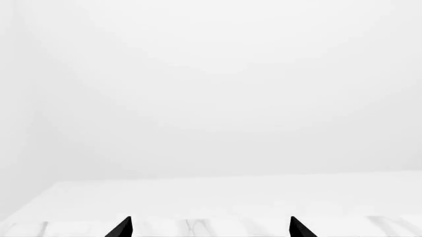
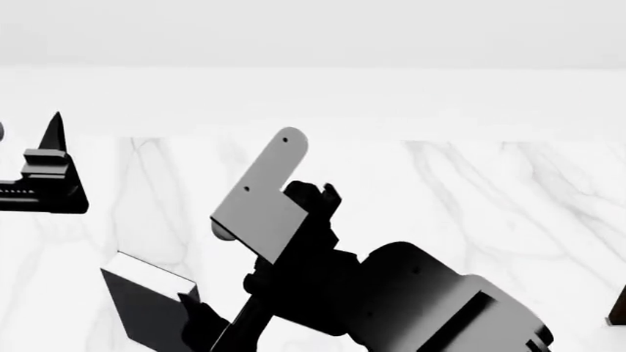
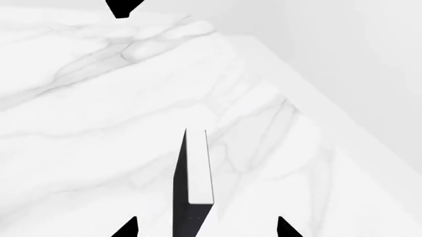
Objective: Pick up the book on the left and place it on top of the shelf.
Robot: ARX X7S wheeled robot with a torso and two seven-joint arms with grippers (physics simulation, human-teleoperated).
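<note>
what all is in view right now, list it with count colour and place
book: 1, black cover with white page edges, ahead of the right gripper's fingertips, near the head view's lower left
marble table: 1, white with grey veins, spans all three views
dark brown object: 1, only a sliver at the head view's right edge, too little to identify
left gripper: 1, black, fingertips apart with nothing between them, over the table
right gripper: 1, black, fingertips apart, short of the book; not touching it
right arm: 1, black with a grey plate, head view's lower centre
</note>
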